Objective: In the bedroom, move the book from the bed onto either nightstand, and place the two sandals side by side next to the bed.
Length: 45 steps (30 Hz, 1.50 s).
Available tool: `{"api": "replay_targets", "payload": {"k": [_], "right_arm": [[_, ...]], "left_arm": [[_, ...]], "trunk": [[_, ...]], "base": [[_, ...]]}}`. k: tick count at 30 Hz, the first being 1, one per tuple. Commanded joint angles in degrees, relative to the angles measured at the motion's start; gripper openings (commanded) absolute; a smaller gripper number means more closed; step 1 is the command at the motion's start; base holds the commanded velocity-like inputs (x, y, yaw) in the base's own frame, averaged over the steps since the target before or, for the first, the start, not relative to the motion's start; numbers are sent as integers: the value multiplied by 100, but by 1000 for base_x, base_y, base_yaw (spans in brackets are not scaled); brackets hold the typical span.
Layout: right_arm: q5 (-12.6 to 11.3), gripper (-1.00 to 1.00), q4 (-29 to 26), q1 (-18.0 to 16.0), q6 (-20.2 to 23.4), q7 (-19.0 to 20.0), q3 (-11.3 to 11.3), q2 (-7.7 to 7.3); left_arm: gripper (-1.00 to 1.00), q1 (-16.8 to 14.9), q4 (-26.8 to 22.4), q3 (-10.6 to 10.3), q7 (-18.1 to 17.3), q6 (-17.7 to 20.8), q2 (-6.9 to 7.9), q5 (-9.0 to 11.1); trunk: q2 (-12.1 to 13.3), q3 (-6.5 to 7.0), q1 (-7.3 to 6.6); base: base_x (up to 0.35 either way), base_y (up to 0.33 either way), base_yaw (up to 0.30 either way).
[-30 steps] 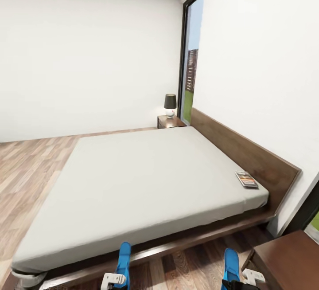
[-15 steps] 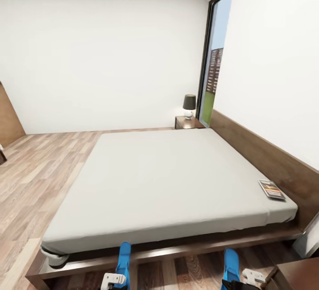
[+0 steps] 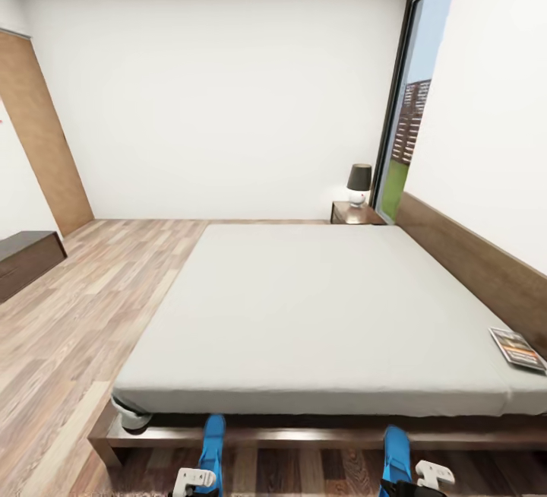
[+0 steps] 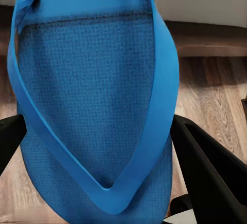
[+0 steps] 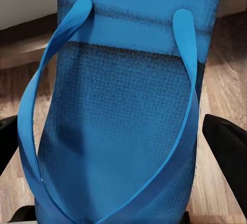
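Blue sandals are held, one in each gripper, low at the front of the head view. The left gripper point(image 3: 199, 476) is clenched on the left sandal point(image 3: 212, 444), and its dark fingers point(image 4: 206, 167) press against both edges of the sole in the left wrist view. The right gripper point(image 3: 416, 476) grasps the right sandal point(image 3: 396, 447) in the same way; in the right wrist view the sole stands between the two black fingers point(image 5: 226, 136), with the straps turned to the camera. Both sandals point toward the bed point(image 3: 319, 314) and hang over the wood floor point(image 3: 83, 307) just before its dark frame.

On the off-white mattress lies the book point(image 3: 518, 349), flat, near the right edge of the head view and close to the headboard point(image 3: 479, 269). At the far corner of the bed stands a nightstand point(image 3: 355, 213) with a small lamp point(image 3: 358, 182) on top, beside the tall window point(image 3: 414, 113). A brown door point(image 3: 42, 140) is at the left wall, and a low dark bench point(image 3: 26, 257) stands near it, well apart from the bed.
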Motion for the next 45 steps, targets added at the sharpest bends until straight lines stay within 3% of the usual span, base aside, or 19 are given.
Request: {"api": "replay_targets", "payload": {"k": [1, 10, 39, 43, 45], "right_arm": [[-57, -100, 1, -3, -8, 18, 45, -4], [-60, -100, 1, -3, -7, 25, 45, -5], [-56, -100, 10, -3, -8, 69, 41, -9], [-4, -100, 143, -3, 10, 199, 36, -20], [-5, -100, 209, -3, 10, 263, 36, -19]], "left_arm": [[-100, -7, 9, -29, -15, -14, 3, 59], [-100, -7, 9, -29, -15, -14, 3, 59], [-100, -7, 9, -27, -15, -14, 3, 59], [-100, 81, 136, -46, -147, -149, -129, 163], [-100, 81, 83, -41, -179, -152, -114, 230]], "trunk": [[-6, -8, 1], [-6, -8, 1], [-6, -8, 1], [-6, -8, 1], [-6, -8, 1]], "base": [[0, 0, 290], [0, 0, 230], [0, 0, 4], [0, 0, 0], [0, 0, 0]]}}
